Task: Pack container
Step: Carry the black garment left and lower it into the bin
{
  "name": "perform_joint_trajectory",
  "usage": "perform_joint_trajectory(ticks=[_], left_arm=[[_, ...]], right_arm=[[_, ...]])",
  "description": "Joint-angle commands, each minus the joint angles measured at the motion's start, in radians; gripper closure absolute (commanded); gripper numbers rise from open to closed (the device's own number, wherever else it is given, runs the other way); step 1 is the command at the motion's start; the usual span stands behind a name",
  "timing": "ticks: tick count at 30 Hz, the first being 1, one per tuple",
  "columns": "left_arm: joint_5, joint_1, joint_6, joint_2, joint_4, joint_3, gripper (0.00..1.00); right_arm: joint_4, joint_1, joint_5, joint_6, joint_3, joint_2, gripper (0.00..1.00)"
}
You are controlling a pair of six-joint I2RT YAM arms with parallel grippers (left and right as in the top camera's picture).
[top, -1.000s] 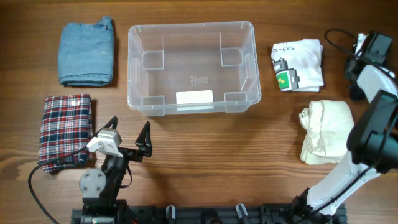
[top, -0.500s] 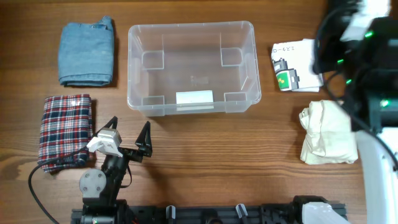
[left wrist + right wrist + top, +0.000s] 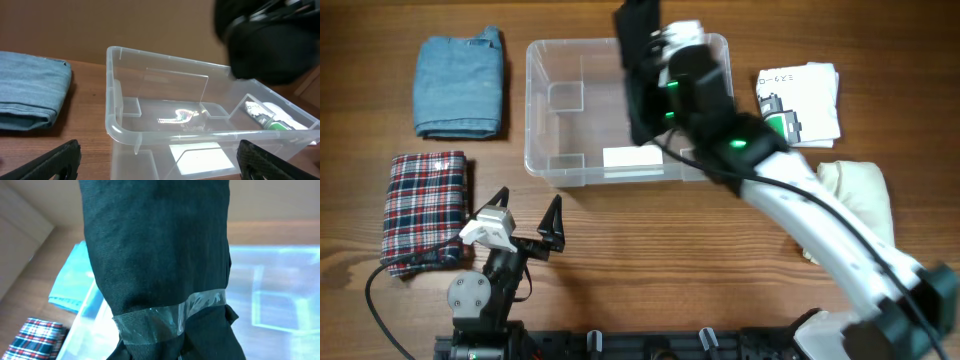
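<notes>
Clear rigid plastic container [image 3: 534,110], rectangular with rounded corners and a thick rim, sits mid-tabletop [image 3: 650,250]. The white label [image 3: 632,157] on its near wall shows no readable text. Left of the container lie folded blue denim [image 3: 458,82] and, nearer the robot, a red plaid cloth [image 3: 425,210]. To the right lie a white shirt [image 3: 812,100] with a green-and-black print and lettering too small to read, and a crumpled cream garment [image 3: 865,195]. The left pincer [image 3: 528,212] is spread, in front of the container. The right arm [image 3: 800,215], a second ago beyond the shirt, now reaches over the container. Black fabric [image 3: 155,255] banded with clear tape is gripped in the right pincer [image 3: 638,60], which is nearly closed on it
</notes>
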Motion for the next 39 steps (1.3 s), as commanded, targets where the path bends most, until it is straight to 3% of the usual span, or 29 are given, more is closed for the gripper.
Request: perform_joint_trajectory(ticks=[1,9,20,28,34,39], left_arm=[[-0.006,0.008,0.020,-0.002,-0.001,-0.005,0.00],[-0.006,0.008,0.020,-0.002,-0.001,-0.005,0.00],[-0.006,0.008,0.020,-0.002,-0.001,-0.005,0.00],[-0.006,0.008,0.020,-0.002,-0.002,-0.005,0.00],[-0.006,0.008,0.020,-0.002,-0.001,-0.005,0.00],[-0.006,0.008,0.020,-0.002,-0.001,-0.005,0.00]], right_arm=[[0.095,0.062,0.031,0.109,0.009,0.086,0.95],[0.123,0.114,0.167,0.287,0.009,0.238,0.95],[0.179,0.116,0.154,0.344,0.009,0.349,0.92],[0.209,0.116,0.122,0.340,0.009,0.363,0.69],[0.241,0.116,0.048,0.336,0.009,0.365,0.65],[0.260,0.117,0.002,0.336,0.009,0.365,0.51]])
